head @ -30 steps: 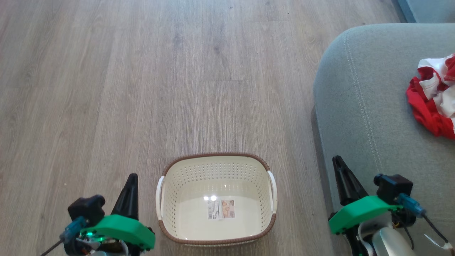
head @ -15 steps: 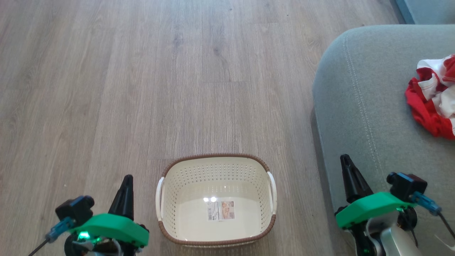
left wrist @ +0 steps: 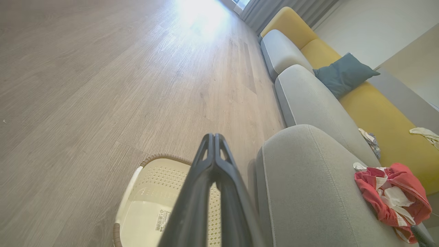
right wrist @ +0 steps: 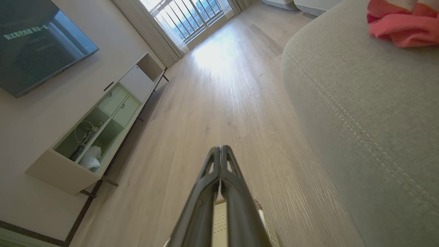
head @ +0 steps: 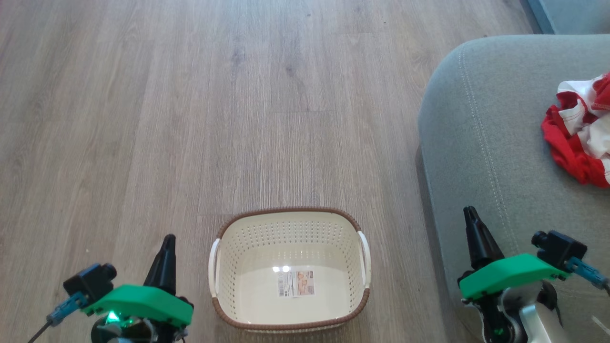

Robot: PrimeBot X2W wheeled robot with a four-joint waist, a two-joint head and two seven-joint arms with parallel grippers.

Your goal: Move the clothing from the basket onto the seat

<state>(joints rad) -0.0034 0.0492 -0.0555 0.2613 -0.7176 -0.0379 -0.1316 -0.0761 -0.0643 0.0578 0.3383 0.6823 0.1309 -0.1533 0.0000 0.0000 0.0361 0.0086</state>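
The left pincer (head: 167,239) and right pincer (head: 471,213) are fully closed and empty. The cream perforated plastic basket (head: 286,233) between them holds nothing. The red-and-white fabric clothing (head: 579,143) lies on the grey upholstered seat (head: 486,143), ahead-right of the nearer right pincer.

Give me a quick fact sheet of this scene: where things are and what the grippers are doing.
clothing: red and white heap on the seat
seat: grey cushion, right of the basket
basket: on the floor, no clothing inside, a sticker on its bottom
left gripper: shut, empty, left of the basket
right gripper: shut, empty, right of the basket, near the seat
task: not done yet
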